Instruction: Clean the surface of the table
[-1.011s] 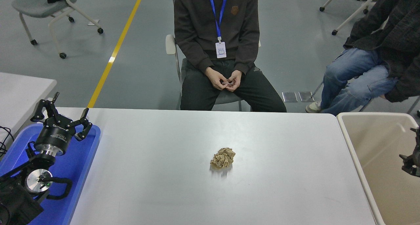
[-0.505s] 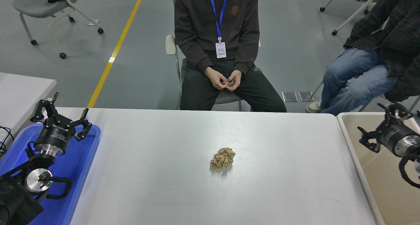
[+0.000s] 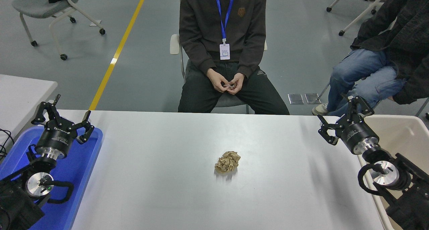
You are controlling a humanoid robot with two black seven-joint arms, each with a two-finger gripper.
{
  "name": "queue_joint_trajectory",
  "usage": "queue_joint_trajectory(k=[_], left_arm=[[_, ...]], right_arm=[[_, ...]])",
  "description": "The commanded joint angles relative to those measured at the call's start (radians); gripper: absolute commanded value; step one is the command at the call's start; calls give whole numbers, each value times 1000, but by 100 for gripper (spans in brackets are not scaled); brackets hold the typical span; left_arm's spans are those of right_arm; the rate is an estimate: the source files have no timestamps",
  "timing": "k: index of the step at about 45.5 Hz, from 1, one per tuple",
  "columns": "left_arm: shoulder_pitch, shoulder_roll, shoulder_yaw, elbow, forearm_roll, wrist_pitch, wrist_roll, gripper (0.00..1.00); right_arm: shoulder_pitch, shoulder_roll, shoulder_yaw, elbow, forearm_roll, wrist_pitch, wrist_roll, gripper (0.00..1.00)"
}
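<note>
Our right gripper (image 3: 342, 117) has come in over the table (image 3: 161, 176), fingers wide, approaching the paper ball (image 3: 228, 162).

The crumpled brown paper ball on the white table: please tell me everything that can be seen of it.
The crumpled brown paper ball is a tan, tightly wrinkled lump of what looks like kraft paper or a napkin, with many folds and creases. It lies loose near the middle of the large white table surface, resting only on the tabletop, with a faint reflection in front of it. Neither gripper touches it; the open right gripper is well off to its right.
</note>
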Motion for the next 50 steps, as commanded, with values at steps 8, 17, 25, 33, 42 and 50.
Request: queue_joint_trajectory(k=[8, 17, 25, 33, 42, 50], left_arm=[[0, 0, 0, -1, 0, 0, 0, 100], [0, 0, 0, 0, 0, 0, 0, 100], [0, 0, 0, -1, 0, 0, 0, 100], [0, 0, 0, 0, 0, 0, 0, 100], [0, 0, 0, -1, 0, 0, 0, 100], [0, 0, 0, 0, 0, 0, 0, 100]], right_arm=[[26, 69, 2, -137, -24, -1, 110, 100], [29, 68, -1, -135, -23, -3, 108, 100], [23, 55, -26, -134, -23, -1, 108, 100], [26, 43, -47, -132, -26, -10, 100, 100], [49, 20, -162, -130, -23, -30, 100, 100], [49, 9, -182, -112, -24, -34, 100, 100]])
